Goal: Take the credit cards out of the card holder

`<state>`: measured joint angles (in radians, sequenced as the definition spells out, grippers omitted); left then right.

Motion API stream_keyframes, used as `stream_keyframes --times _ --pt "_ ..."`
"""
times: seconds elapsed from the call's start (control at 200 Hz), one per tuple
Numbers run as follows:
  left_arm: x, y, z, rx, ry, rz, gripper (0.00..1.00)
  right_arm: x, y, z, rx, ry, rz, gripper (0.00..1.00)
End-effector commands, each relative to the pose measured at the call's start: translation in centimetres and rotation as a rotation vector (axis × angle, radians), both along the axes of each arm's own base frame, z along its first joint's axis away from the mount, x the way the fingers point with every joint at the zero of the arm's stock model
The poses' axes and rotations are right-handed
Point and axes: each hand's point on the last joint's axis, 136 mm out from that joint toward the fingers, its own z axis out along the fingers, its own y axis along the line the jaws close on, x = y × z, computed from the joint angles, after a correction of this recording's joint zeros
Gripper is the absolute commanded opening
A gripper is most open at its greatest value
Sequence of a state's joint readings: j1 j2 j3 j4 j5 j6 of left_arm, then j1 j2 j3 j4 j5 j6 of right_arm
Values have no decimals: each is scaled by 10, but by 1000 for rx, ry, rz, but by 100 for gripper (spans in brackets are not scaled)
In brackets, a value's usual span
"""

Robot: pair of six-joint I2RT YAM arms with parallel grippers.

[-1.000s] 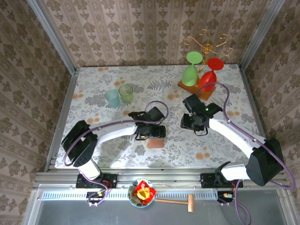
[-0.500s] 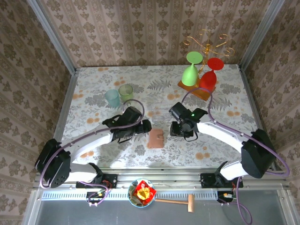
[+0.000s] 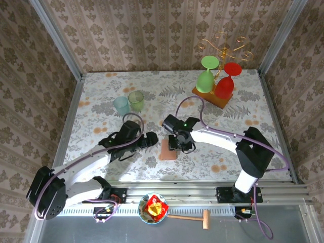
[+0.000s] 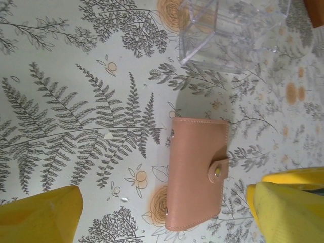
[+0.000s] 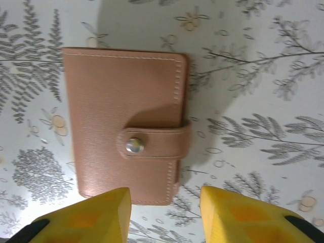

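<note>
Fern-and-flower cloth covers the counter (image 3: 101, 91), with patterned paper on the walls around it. Near the middle of the overhead view the right gripper (image 5: 165, 195) hangs released. Its two yellow fingers (image 5: 96, 212) are parted and grip nothing. In its wrist view they sit at the bottom edge, and the lower right corner of the card holder (image 5: 124, 101) shows in the gap between them. The holder lies flat and shut on the cloth. Its strap (image 5: 162, 144) wraps over the right edge and is pressed home on a metal snap (image 5: 134, 146). The credit cards are presumably sealed inside. The left gripper (image 3: 152, 138) is spread wide and empty, just left of the holder in the overhead view and clear of it. Further out, at the upper right of the left wrist view, stands a clear box (image 4: 228, 30).

The step in hand looks like opening the holder. To do it well, one gripper should pin the body flat near its left edge. The other should catch the strap's free tip just left of the snap and peel it upward. Pulling with nothing holding the body down would likely just drag the light holder across the cloth.
</note>
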<state>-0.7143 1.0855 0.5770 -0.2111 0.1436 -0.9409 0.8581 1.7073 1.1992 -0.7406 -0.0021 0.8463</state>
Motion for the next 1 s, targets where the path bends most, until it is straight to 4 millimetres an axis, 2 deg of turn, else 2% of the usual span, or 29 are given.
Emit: stream_keyframes --times 0.0,0.37,0.495,0.995 --pt "-2 -5 9 -107 -12 -12 86 -1 4 -1 -34 10 -15 40" --pt "3 18 10 -102 -28 10 85 6 13 -6 -96 -1 -36 36" --pt "3 21 7 -108 -16 9 85 8 16 -7 -100 0 -43 33" --pt "14 26 -1 -115 3 20 86 13 20 -21 -152 32 -31 34"
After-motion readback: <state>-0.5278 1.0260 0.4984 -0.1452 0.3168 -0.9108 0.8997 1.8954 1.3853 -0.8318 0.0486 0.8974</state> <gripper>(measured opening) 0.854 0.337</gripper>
